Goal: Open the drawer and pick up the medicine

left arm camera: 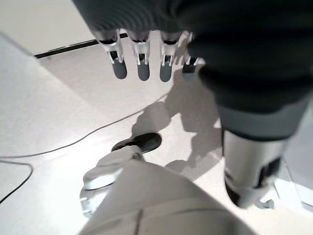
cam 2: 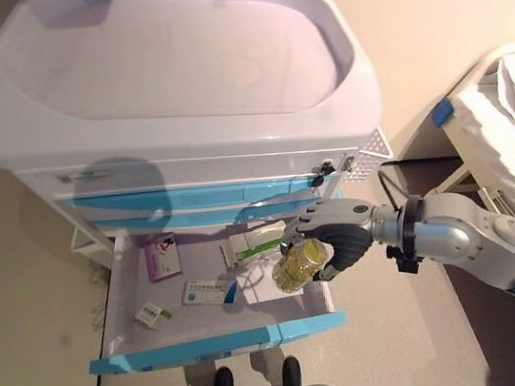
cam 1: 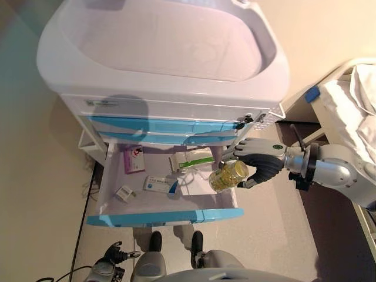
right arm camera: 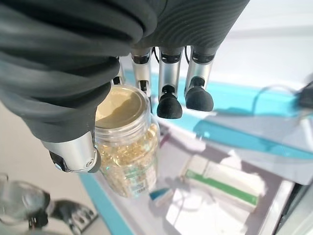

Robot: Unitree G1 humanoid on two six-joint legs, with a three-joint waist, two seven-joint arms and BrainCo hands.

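Note:
A white cart (cam 1: 164,88) with blue-fronted drawers has its lowest drawer (cam 1: 164,216) pulled out. My right hand (cam 1: 261,161) is above the drawer's right side, shut on a clear bottle of yellow capsules (cam 1: 228,175), thumb and fingers pinching it (right arm camera: 124,147). The bottle hangs lifted off the drawer floor. In the drawer lie a pink box (cam 1: 134,159), a green-and-white box (cam 1: 191,158), a white-and-blue box (cam 1: 158,184) and a small packet (cam 1: 124,192). My left hand (cam 1: 117,256) hangs low by the floor with straight fingers (left arm camera: 142,66), holding nothing.
A bed with white sheets (cam 1: 352,100) stands to the right of the cart. A wall runs behind the cart. Thin cords (cam 1: 91,176) lie on the floor to the cart's left.

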